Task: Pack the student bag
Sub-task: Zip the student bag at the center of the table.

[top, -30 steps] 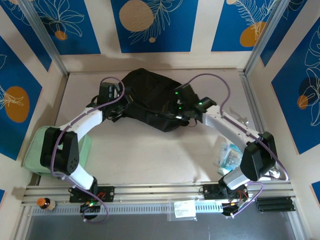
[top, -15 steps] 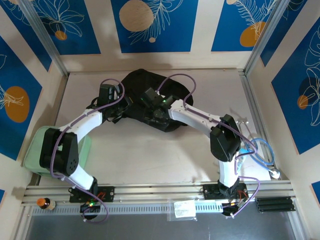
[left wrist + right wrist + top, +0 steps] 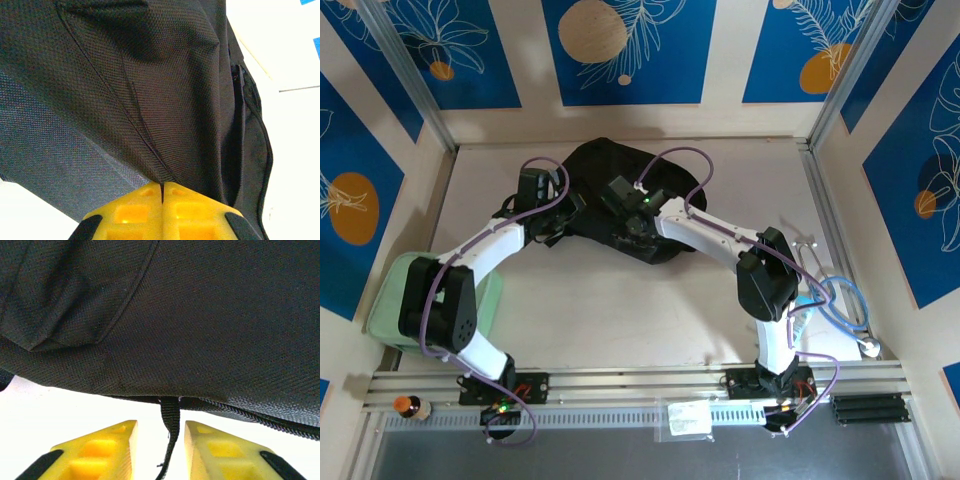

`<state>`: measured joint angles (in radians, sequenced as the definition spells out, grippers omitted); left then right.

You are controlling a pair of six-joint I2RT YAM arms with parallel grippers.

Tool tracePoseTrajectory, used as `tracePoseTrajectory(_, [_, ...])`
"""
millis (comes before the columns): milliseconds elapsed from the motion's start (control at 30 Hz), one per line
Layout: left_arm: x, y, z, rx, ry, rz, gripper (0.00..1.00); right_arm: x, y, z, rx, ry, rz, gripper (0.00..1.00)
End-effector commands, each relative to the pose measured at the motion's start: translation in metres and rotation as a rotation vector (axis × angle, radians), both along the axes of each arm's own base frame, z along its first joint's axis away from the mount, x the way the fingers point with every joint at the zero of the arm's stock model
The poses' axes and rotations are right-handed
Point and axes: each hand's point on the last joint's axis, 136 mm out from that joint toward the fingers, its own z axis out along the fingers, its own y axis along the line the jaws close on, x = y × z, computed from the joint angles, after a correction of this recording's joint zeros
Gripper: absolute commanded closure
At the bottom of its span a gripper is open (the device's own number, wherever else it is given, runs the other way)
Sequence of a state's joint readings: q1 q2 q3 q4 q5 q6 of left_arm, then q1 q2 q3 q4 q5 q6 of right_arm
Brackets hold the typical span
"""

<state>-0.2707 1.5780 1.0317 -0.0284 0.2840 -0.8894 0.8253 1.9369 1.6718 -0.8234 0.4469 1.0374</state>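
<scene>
The student bag (image 3: 620, 165), a black fabric backpack, lies at the back middle of the table. My left gripper (image 3: 568, 213) is at its left edge. In the left wrist view this gripper (image 3: 162, 186) is shut, pinching a fold of the bag's black fabric (image 3: 150, 100) at a seam. My right gripper (image 3: 623, 200) is over the bag's front middle. In the right wrist view it (image 3: 161, 426) stands open below the bag's edge (image 3: 165, 340), and a thin black strap (image 3: 170, 415) hangs between the yellow fingers (image 3: 115, 440) with a gap on both sides.
A mint-green zip case (image 3: 388, 298) lies at the left under the left arm's base. A clear packet (image 3: 802, 302) and a looped blue-white cable (image 3: 842, 300) lie at the right. Bare tabletop (image 3: 620, 310) stretches in front of the bag.
My right arm swung left from the bag's right side to its front middle, and its jaws have narrowed round the strap. The left arm kept its grip and place.
</scene>
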Motion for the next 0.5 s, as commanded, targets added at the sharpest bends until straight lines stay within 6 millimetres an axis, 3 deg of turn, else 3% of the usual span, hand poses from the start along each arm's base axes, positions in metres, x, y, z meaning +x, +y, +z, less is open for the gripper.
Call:
tracePoseTrajectory(0, [-0.001, -0.007, 0.024, -0.019, -0.077, -0.024, 1.0, 0.002, -0.002, 0.002, -0.024, -0.008, -0.009, 0.75])
tracePoseTrajectory(233, [-0.001, -0.002, 0.02, 0.008, -0.059, -0.003, 1.0, -0.001, -0.013, 0.006, -0.054, -0.032, -0.011, 0.99])
tracePoseTrajectory(467, [0.003, 0.014, 0.001, 0.076, -0.013, 0.054, 1.0, -0.012, -0.04, 0.015, -0.06, -0.088, 0.021, 1.0])
